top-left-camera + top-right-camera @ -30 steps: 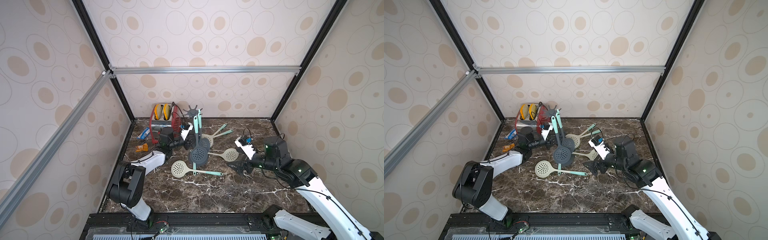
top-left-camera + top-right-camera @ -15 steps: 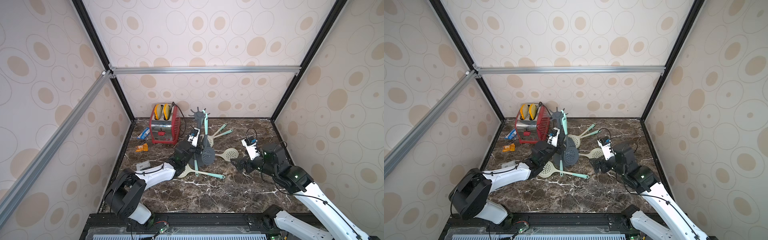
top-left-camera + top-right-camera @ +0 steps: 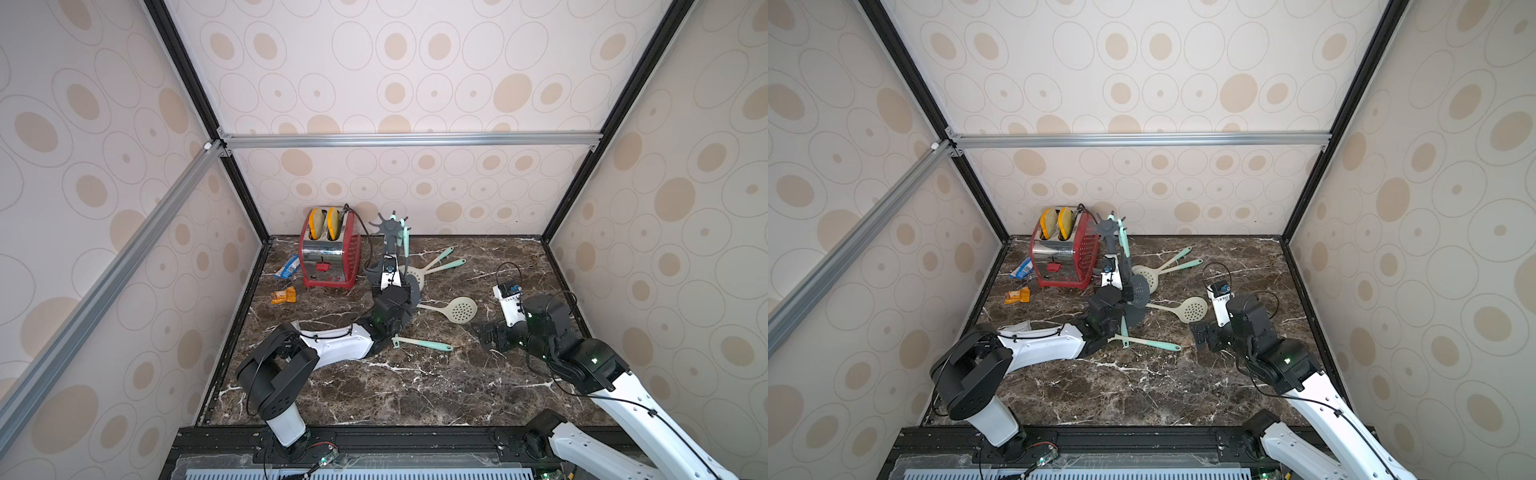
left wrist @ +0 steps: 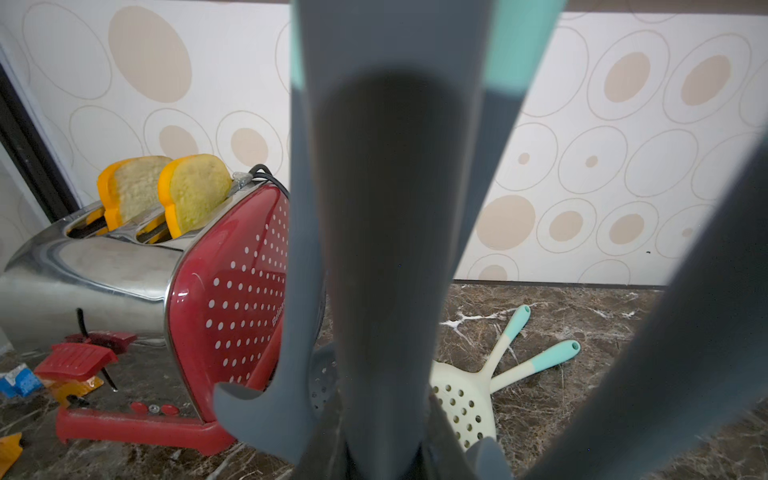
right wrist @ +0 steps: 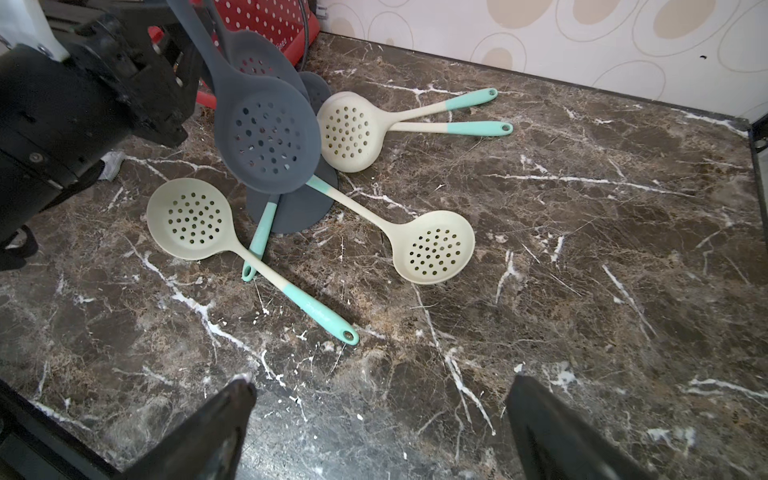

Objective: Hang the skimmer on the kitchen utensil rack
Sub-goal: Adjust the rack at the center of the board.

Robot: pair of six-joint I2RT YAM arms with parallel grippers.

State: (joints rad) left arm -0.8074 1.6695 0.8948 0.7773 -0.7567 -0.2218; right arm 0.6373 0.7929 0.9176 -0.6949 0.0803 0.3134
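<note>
The kitchen utensil rack (image 3: 392, 227) stands mid-table at the back, its pole (image 4: 386, 249) filling the left wrist view. Two dark grey skimmers (image 5: 268, 137) with mint handles (image 3: 405, 243) hang from its crown. My left gripper (image 3: 388, 286) reaches round the pole partway up, fingers flanking it; contact is too blurred to judge. Several cream skimmers lie on the marble: a stacked pair (image 5: 349, 131), one to the right (image 3: 459, 309), and one (image 5: 191, 218) whose head my left arm hides in both top views. My right gripper (image 5: 382, 386) hovers open over bare marble, right of them.
A red toaster (image 3: 328, 257) with two bread slices stands just left of the rack. A blue packet (image 3: 287, 267) and an orange packet (image 3: 283, 295) lie by the left wall. The rack's round base (image 5: 299, 208) overlaps skimmer handles. Patterned walls enclose three sides.
My left gripper has turned but hardly shifted, and the rack still stands in about the same place. The right gripper has moved down and sideways.
</note>
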